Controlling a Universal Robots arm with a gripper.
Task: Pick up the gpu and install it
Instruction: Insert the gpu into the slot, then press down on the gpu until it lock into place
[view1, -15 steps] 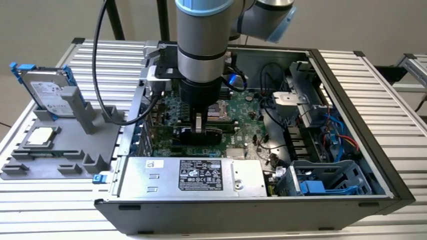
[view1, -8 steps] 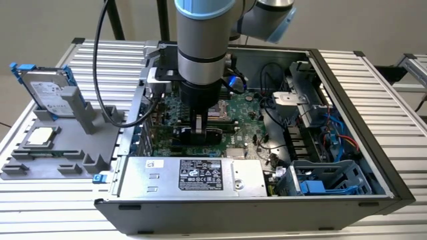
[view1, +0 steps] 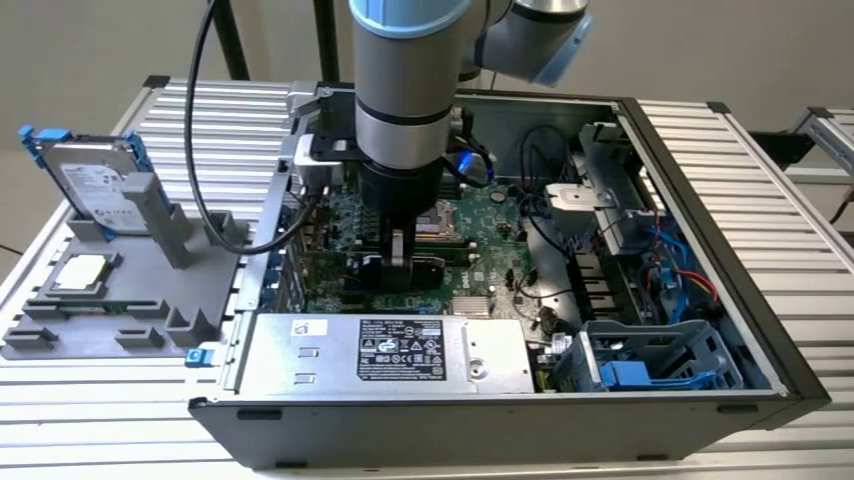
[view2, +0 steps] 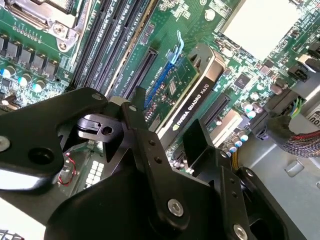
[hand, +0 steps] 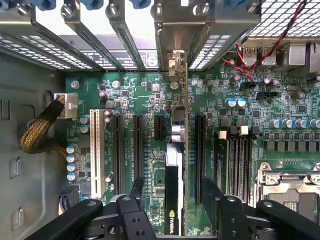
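The arm reaches down into the open computer case (view1: 694, 250), which lies on its side on the ribbed tabletop (view1: 774, 170). The hand (hand: 172, 197) is over the motherboard (hand: 135, 90) with its two black fingers (hand: 136, 187) spread either side of the gpu (hand: 173, 200); the fingers are apart, and whether their pads press on the card cannot be told. The gpu stands on edge on the motherboard, in line with the expansion slots (hand: 137, 145), one long black slot on each side of it. In the second wrist view the gpu (view2: 192, 97) shows its green card face and black shroud edge, with a blue slot latch (view2: 172, 55) just beside it. Its metal bracket end (hand: 175, 62) meets the rear slot covers (hand: 120, 35) of the case. In the exterior view the hand (view1: 400, 265) is low over the motherboard, beside the processor socket (view1: 441, 222). Outside the case, toward the exterior view's left, a grey holder (view1: 120, 300) carries a silver hard drive (view1: 100, 185) and a square silver processor chip (view1: 80, 272).
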